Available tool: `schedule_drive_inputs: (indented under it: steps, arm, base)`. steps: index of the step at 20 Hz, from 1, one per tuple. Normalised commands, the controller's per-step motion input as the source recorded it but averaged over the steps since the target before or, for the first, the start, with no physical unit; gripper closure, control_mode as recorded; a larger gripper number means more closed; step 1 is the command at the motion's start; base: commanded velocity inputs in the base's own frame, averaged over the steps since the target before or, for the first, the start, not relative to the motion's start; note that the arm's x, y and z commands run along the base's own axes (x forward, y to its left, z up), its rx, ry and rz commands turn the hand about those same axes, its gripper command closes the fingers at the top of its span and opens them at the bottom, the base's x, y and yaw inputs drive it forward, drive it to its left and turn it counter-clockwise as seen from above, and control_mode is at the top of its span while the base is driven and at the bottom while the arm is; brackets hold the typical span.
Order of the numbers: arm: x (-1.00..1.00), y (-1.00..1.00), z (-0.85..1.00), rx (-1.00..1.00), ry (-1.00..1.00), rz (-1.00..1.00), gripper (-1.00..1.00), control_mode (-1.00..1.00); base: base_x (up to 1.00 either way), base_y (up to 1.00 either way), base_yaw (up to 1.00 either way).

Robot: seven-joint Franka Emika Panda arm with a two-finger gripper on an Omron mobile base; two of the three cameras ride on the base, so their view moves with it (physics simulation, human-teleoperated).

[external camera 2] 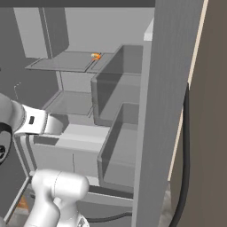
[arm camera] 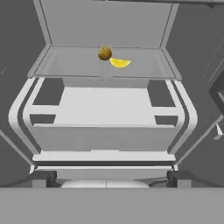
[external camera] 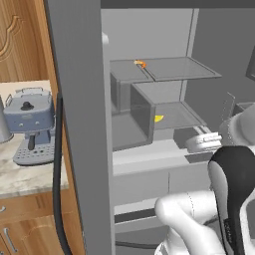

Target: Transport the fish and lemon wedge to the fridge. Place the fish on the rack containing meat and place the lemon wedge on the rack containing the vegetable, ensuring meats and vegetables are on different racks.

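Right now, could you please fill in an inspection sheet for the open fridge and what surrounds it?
Surface: fridge open; pale grey racks.
Job's things: lemon wedge lies on the lower rack beside the vegetable, seemingly just apart; meat on the upper rack; fish not seen.
Clutter: nothing seen.
Grippers: gripper open, empty, back from the racks.
Cables: none seen.
Surroundings: blue coffee machine on the counter, wooden cabinets.

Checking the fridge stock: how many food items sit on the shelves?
3. A tiny orange-tan meat lump on the upper rack; a round yellow-brown vegetable ball and bright yellow lemon wedge on the lower rack. Door bins may hide more.
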Motion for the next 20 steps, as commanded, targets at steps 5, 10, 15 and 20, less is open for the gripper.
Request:
schedule_drive_inputs:
  steps: [5, 10, 15, 20]
  arm:
    - [0.00, 0.00, 0.00, 0.00, 0.00, 0.00, -1.00, 1.00]
    - [0.00, 0.00, 0.00, 0.00, 0.00, 0.00, -1.00, 1.00]
    - [0.00, 0.00, 0.00, 0.00, 0.00, 0.00, -1.00, 1.00]
    - [0.00, 0.00, 0.00, 0.00, 0.00, 0.00, -1.00, 1.00]
  base:
    - [-1.00, 0.14, 0.00]
    - [-1.00, 0.07, 0.00]
    - [-1.00, 0.12, 0.00]
    - [-1.00, 0.02, 0.00]
